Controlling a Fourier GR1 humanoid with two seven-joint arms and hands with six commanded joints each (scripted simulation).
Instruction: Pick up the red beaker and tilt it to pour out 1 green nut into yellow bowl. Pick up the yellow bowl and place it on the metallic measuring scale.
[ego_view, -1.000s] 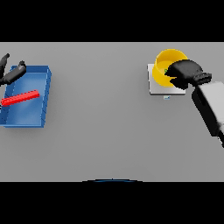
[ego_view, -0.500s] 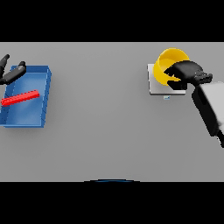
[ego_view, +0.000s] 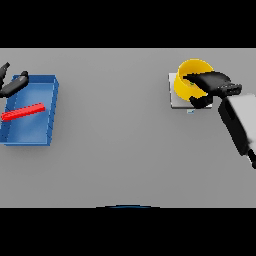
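We judge the task close to finished: the yellow bowl (ego_view: 192, 75) already sits on the metallic measuring scale (ego_view: 176, 95) at the tabletop's (ego_view: 120, 150) far right, and our right hand (ego_view: 210, 82) has its fingers opened at the bowl's rim, letting go. The red beaker (ego_view: 22, 112) lies in the blue tray (ego_view: 50, 115) at left, beside our left hand (ego_view: 12, 85), whose fingers look relaxed and hold nothing. A green nut lies in the bowl; the hand hides much of it.

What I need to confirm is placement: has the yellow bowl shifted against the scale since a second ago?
Yes. The yellow bowl has shifted slightly toward the front on the metallic scale, right robot hand open at its rim.
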